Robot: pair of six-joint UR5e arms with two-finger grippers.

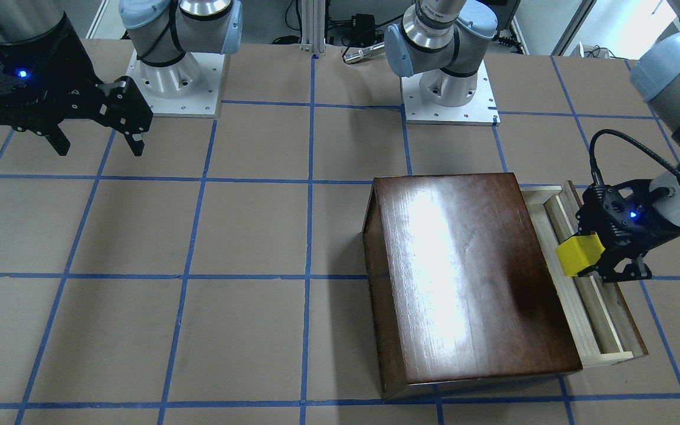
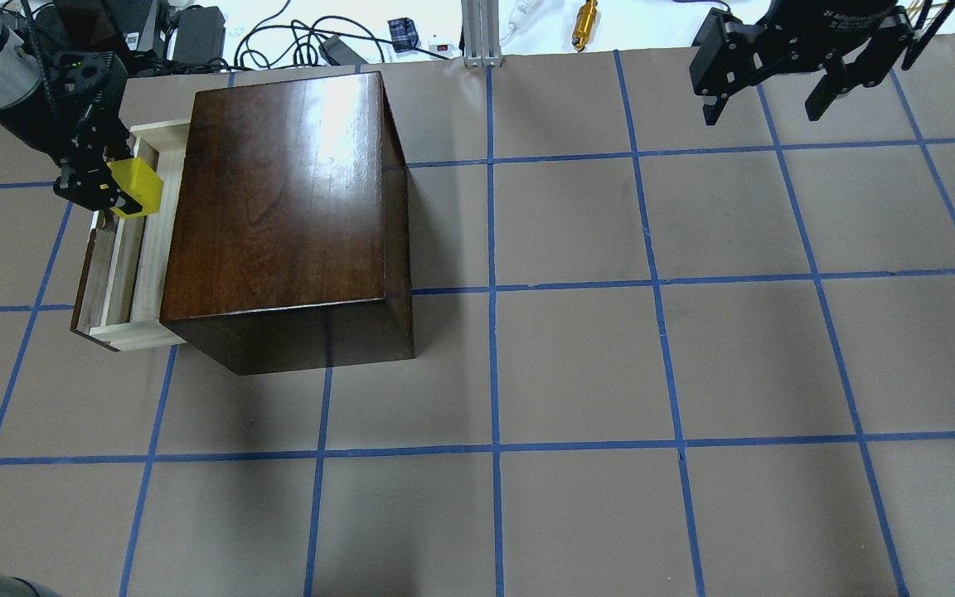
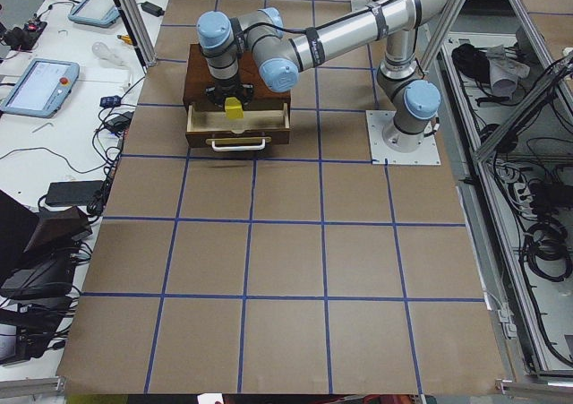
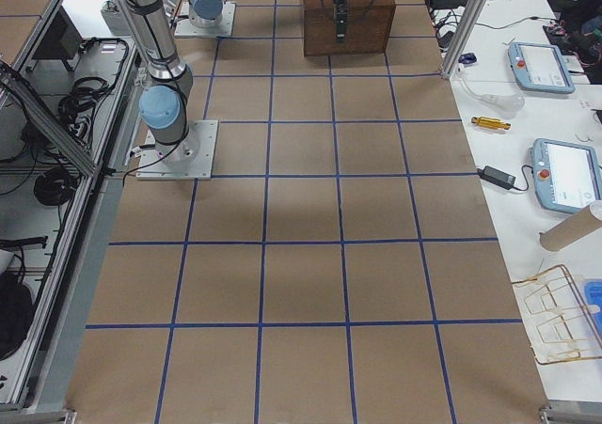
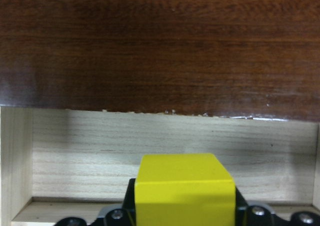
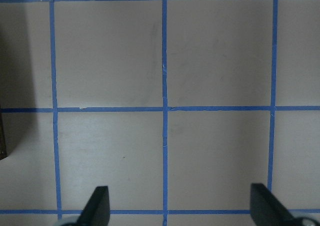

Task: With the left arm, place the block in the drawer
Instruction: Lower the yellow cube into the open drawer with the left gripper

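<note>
The table (image 2: pixel 577 365) carries a dark box (image 2: pixel 278 199) near its far left corner, and the drawer (image 2: pixel 117 274) stands pulled out of it toward the left edge, showing only a narrow strip of pale floor between the box and the drawer's dark front panel. The left arm (image 1: pixel 670 88) reaches over that strip at the drawer's far end. Its left gripper (image 1: pixel 602 262) points down with the jaws pinching the block (image 1: pixel 579 255), which hangs over the open drawer just beside the box face. The side view suggests the block sits above the rim rather than on the floor, though the gap cannot be judged. The right gripper (image 2: pixel 763 112) hovers near the far right corner, fingers spread and holding nothing. The task looks close to done, with only the lowering and release left. The main risk is the tight opening: the block is nearly as wide as the strip, so a slight drift toward the box could catch it on the box's lower edge. A drift the other way could seat it on the drawer's wall instead of inside. Letting go from this height could make it bounce or tip out. A careless descent could also press the fingers against the drawer wall and push the drawer shut.
</note>
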